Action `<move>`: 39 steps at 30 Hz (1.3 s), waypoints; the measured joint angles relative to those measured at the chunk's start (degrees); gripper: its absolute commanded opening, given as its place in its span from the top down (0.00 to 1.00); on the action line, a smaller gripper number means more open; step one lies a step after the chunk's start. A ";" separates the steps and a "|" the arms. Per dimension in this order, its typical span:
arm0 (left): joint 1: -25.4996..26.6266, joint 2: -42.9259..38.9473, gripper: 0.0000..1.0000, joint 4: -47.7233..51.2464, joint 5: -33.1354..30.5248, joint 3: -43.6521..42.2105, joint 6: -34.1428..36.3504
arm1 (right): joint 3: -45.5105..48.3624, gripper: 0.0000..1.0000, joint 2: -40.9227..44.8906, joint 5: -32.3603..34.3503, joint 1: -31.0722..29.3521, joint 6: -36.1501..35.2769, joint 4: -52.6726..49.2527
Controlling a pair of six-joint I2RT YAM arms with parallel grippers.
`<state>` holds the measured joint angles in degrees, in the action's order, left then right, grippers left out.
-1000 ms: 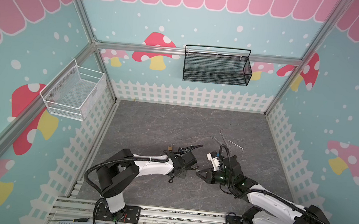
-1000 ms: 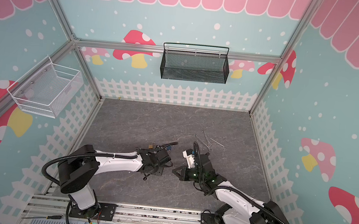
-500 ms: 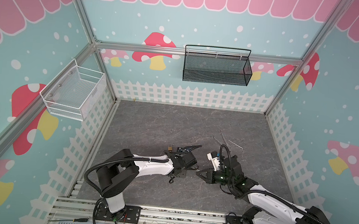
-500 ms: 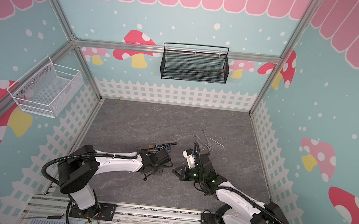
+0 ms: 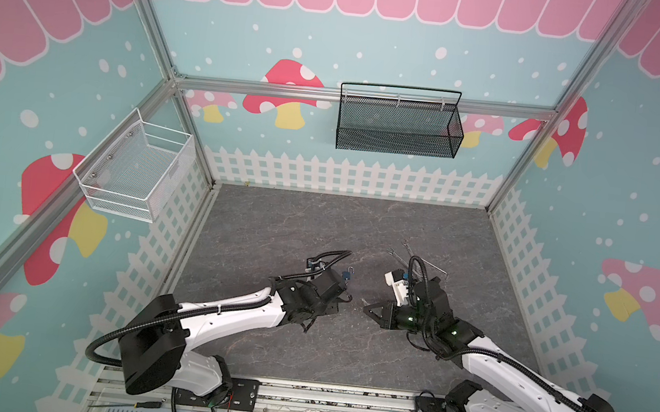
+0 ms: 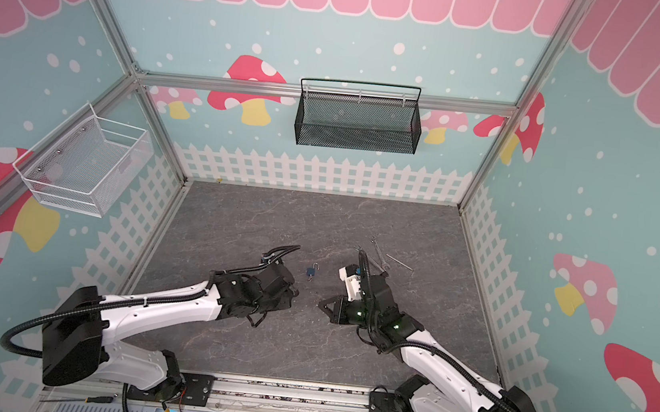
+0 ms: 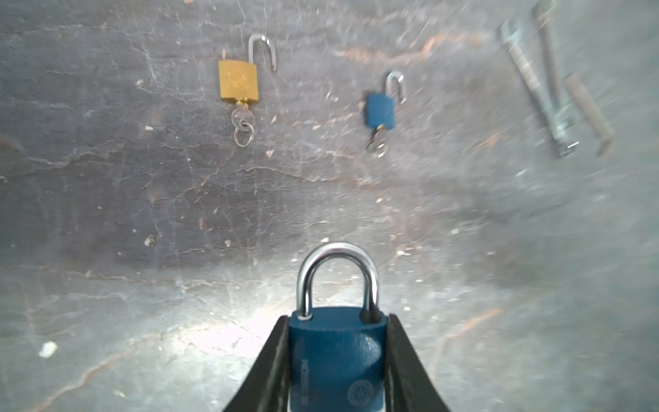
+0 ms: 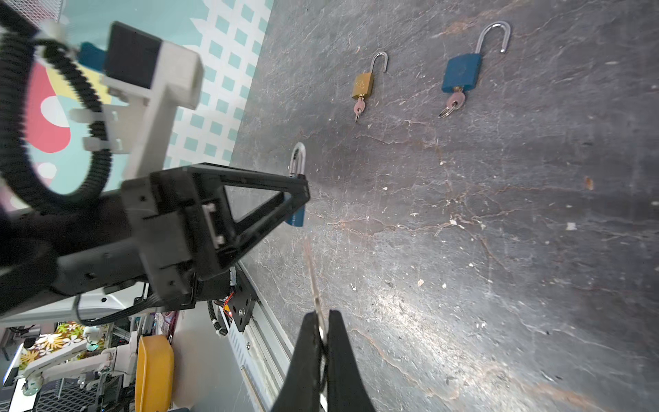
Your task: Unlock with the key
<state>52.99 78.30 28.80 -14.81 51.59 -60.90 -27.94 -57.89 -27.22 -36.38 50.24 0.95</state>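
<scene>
My left gripper is shut on a blue padlock, one finger on each side of the body. Its steel shackle is closed and sticks out past the fingertips. My right gripper is shut on a key. The key's blade points at the underside of the held blue padlock, with its tip close to it. In both top views the left gripper and the right gripper face each other low over the grey floor.
An open gold padlock and an open small blue padlock lie on the floor, each with a key in it. Metal tools lie behind the right arm. A black basket and a white basket hang on the walls.
The left gripper's jaws have drawn in a little on the blue padlock. The left gripper has risen and turned, and the right gripper has risen a little.
</scene>
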 measured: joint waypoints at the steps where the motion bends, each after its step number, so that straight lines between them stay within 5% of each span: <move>1: 0.00 -1.20 1.00 -0.50 0.02 -0.26 -1.44 | -0.07 1.00 0.00 0.48 -0.39 0.17 -0.33; 18: 1.46 -7.39 1.00 -5.09 -3.65 -0.48 -17.86 | -4.50 1.00 -6.73 14.58 -17.33 7.45 2.62; 39: 2.60 -7.21 1.00 -3.34 -7.65 0.11 -20.13 | -6.32 1.00 -9.66 22.69 -20.41 11.76 9.70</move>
<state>55.59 71.09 25.45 -22.46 51.70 -81.03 -34.26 -67.55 -4.54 -56.80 62.00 10.66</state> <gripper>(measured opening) 0.331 0.054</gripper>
